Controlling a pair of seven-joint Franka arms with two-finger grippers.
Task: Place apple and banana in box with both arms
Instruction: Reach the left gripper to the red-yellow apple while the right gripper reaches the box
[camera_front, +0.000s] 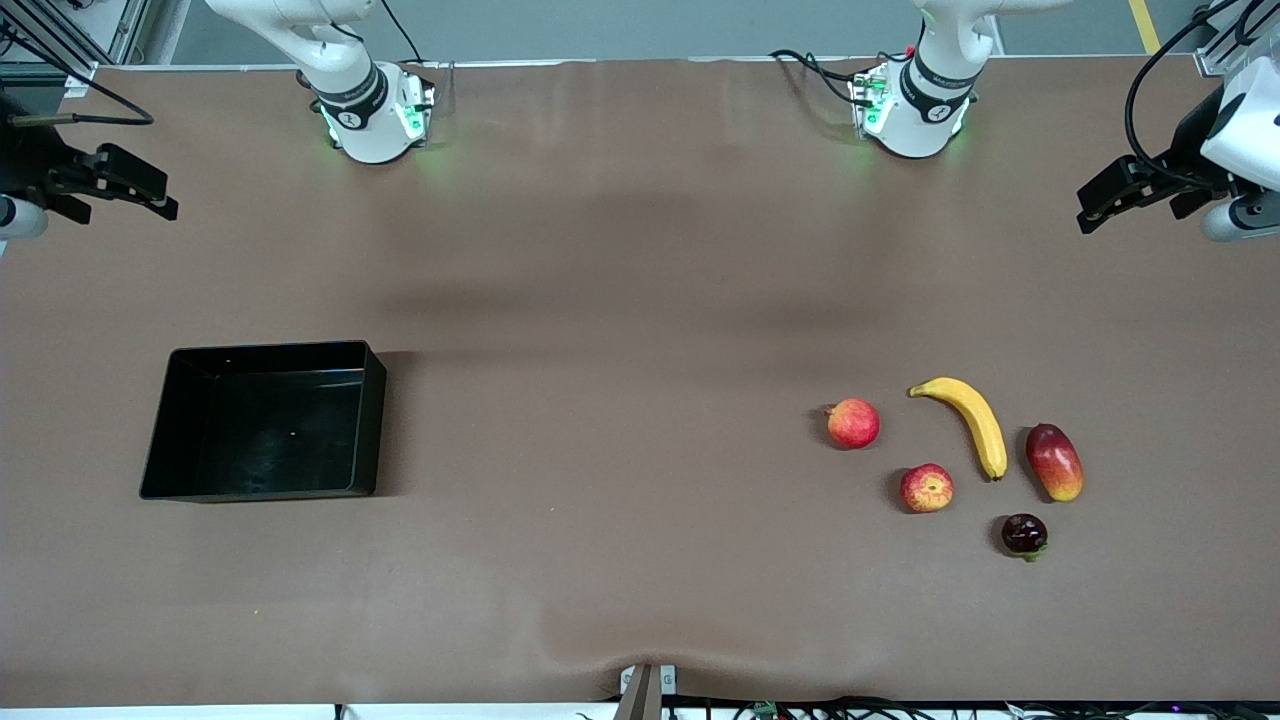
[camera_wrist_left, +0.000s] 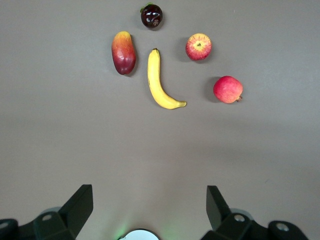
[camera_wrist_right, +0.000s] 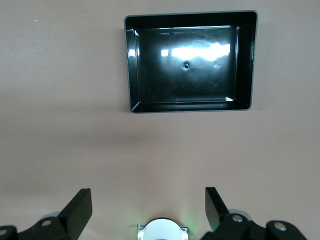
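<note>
At the left edge of the front view, upper part, the right gripper (camera_front: 150, 195) hangs over the right arm's end of the brown table (camera_front: 600, 300), its fingers spread wide apart and holding nothing; in the right wrist view the two fingertips (camera_wrist_right: 82, 202) stand well apart with bare tabletop between them.

Lower in the left third of the frame sits the box (camera_front: 160, 440), a glossy black tray with low walls, nothing inside it (only light reflections on its floor, plain in the right wrist view (camera_wrist_right: 247, 60)). Bare table surrounds all four of its walls.

The whole middle of the frame is open brown surface, from the two arm bases along the top down to the bottom edge.

In the right third, lower middle, the fruits lie in a loose cluster, none touching. First a pinkish-red round fruit (camera_front: 853, 423), then the apple (camera_front: 927, 488), streaked red and yellow, lower in the frame. The banana (camera_front: 975, 423) curves just beside both, its stem end uppermost. A dark purple-black fruit (camera_front: 1024, 534) sits lowest, and a red-yellow mango (camera_front: 1054, 461) lies nearest the right edge.

At the upper right edge the left gripper (camera_front: 1100, 210) hovers over the left arm's end of the table, fingers likewise parted and empty.
</note>
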